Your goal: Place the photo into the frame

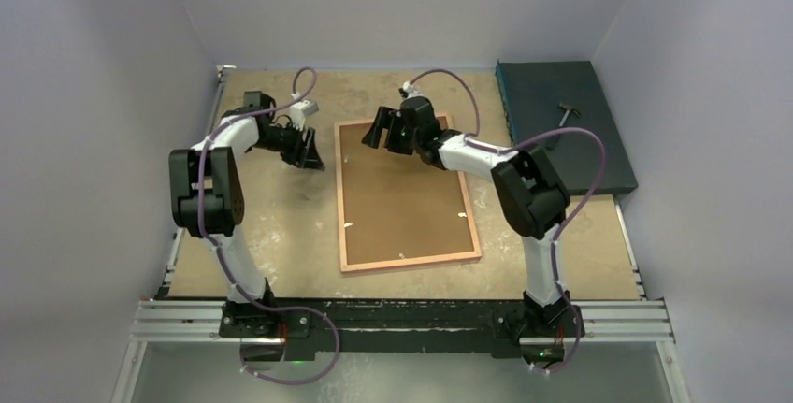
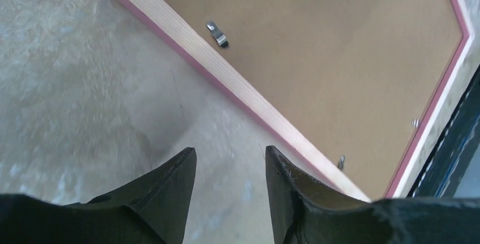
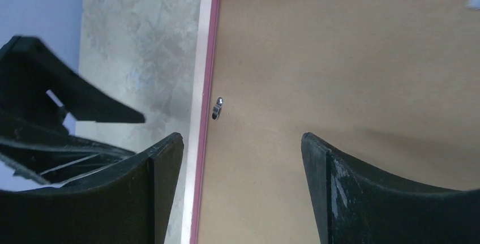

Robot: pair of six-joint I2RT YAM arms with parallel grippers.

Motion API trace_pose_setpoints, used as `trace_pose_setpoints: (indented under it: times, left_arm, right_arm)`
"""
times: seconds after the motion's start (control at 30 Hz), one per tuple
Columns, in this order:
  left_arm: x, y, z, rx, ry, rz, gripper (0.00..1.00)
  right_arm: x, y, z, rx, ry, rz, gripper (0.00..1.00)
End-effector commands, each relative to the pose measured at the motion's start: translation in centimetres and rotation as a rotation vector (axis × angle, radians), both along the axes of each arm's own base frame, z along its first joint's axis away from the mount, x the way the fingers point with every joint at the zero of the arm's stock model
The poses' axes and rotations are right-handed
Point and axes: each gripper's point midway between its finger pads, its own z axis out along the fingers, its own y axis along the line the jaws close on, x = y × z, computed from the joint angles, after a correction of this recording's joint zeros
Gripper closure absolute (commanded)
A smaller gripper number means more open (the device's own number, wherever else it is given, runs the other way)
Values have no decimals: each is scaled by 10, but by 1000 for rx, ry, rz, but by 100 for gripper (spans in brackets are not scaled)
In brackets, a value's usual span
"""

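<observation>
Two claws were empty: the left gripper [image 2: 230, 150], jaws partly apart with nothing between them, hung over bare table [image 1: 271, 225] just left of the frame [image 1: 340, 197]. The frame lay flat at mid-table, wood-coloured back up, with a brown backing board [image 1: 402, 197] inside it. The right gripper [image 3: 242, 136], jaws wide apart, hovered above the frame's far left corner.

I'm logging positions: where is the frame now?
Top view: the frame lies back-up midway across the table, the right pincer over its far end, the left pincer just off its left rail.
</observation>
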Motion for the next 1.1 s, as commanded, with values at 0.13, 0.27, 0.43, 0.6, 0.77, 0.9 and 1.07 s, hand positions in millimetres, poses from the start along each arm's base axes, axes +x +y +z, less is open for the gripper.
trace_pose_setpoints:
  times: [0.13, 0.27, 0.43, 0.6, 0.77, 0.9, 1.07]
  left_arm:
    - [31, -31, -29, -172, 129, 94, 58]
    - [30, -33, -36, -178, 138, 89, 67]
    - [24, -39, -42, -192, 161, 74, 74]
    - [20, -43, -44, -187, 161, 57, 75]
    - [19, -41, -50, -150, 157, 58, 76]
    - [19, -38, -53, -128, 151, 63, 79]
    - [17, -38, -55, -124, 151, 66, 82]
  right_arm:
    - [4, 51, 0, 123, 24, 87, 24]
    - [0, 67, -11, 142, 50, 113, 27]
    - [-8, 86, -25, 159, 87, 146, 34]
    - [-18, 100, -35, 163, 112, 174, 35]
    - [-24, 105, -44, 164, 140, 182, 38]
    - [-27, 105, -49, 162, 156, 184, 38]
    - [-30, 108, -52, 172, 171, 188, 39]
